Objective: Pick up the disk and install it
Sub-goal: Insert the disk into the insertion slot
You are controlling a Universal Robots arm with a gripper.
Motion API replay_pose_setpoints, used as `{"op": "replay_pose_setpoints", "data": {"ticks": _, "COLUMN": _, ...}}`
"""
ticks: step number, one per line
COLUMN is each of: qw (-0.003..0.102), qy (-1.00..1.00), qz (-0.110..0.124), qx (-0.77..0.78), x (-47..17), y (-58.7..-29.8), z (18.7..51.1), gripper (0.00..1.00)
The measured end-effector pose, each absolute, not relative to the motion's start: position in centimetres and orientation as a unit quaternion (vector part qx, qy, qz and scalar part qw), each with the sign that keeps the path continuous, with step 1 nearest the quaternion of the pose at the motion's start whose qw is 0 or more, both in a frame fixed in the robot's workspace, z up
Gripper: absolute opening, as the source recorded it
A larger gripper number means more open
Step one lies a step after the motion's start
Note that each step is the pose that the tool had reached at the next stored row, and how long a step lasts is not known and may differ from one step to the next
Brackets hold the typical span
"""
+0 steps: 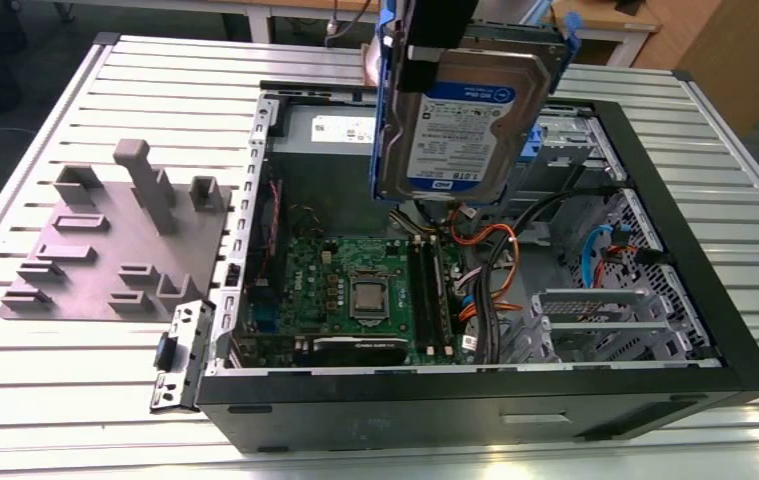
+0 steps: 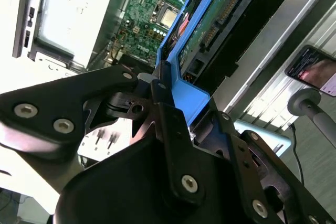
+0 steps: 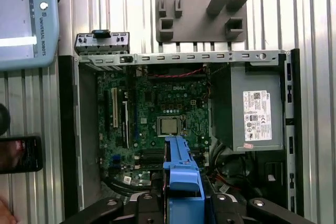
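A slatted aluminium table [image 1: 59,380] carries an open computer case [image 1: 486,395] with its side panel off. A grey fixture block [image 1: 112,250] lies beside the case. The claw [image 2: 191,95] is clamped on the disk [image 1: 466,130], its dark fingers [image 2: 170,119] pressing the blue carrier from either side. The disk hangs on edge from the claw, clear above the inside of the case and touching nothing else.

The exterior view gives the disk's labelled silver face, with one finger crossing it. The second wrist view gives the opposite side: green circuit board and connector edge.

In the first wrist view the motherboard [image 3: 157,114] lies straight below the claw, with the grey power supply box [image 3: 252,108] off to one side of it. Outside the case, on the far side of the claw from that box, a teach pendant [image 3: 23,19] and a phone [image 3: 21,153] rest on the table.
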State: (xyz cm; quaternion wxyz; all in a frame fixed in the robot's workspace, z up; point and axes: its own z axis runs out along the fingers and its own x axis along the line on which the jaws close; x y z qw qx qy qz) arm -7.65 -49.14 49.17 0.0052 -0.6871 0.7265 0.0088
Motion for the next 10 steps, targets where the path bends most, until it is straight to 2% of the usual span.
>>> {"op": "replay_pose_setpoints", "data": {"ticks": 10, "qw": 0.005, "qy": 0.727, "qz": 0.009, "qx": -0.687, "x": -7.0, "y": -51.0, "z": 49.0, "gripper": 0.37}}
